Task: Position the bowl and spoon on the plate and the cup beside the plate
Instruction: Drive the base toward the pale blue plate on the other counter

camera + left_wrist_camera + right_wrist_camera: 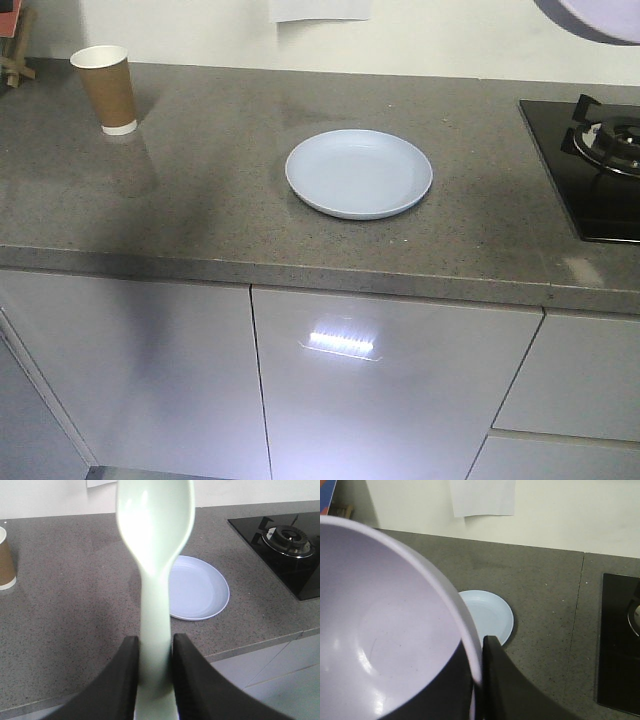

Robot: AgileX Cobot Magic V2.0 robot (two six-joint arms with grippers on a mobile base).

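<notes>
The pale blue plate (359,172) lies on the grey counter, near its middle, with nothing on it; it also shows as plate (197,587) and plate (487,615). The brown paper cup (106,89) stands upright at the counter's far left, cup (6,560). My left gripper (154,652) is shut on the handle of the mint-white spoon (155,545), held above the counter with its scoop pointing away. My right gripper (476,665) is shut on the rim of the lavender bowl (380,630), held high; a sliver of bowl (590,18) shows top right.
A black gas hob (595,165) with a burner sits at the counter's right end. White cabinet doors (380,390) run below the counter's front edge. A paper sheet (482,497) hangs on the back wall. A wooden item (14,45) stands at the far left.
</notes>
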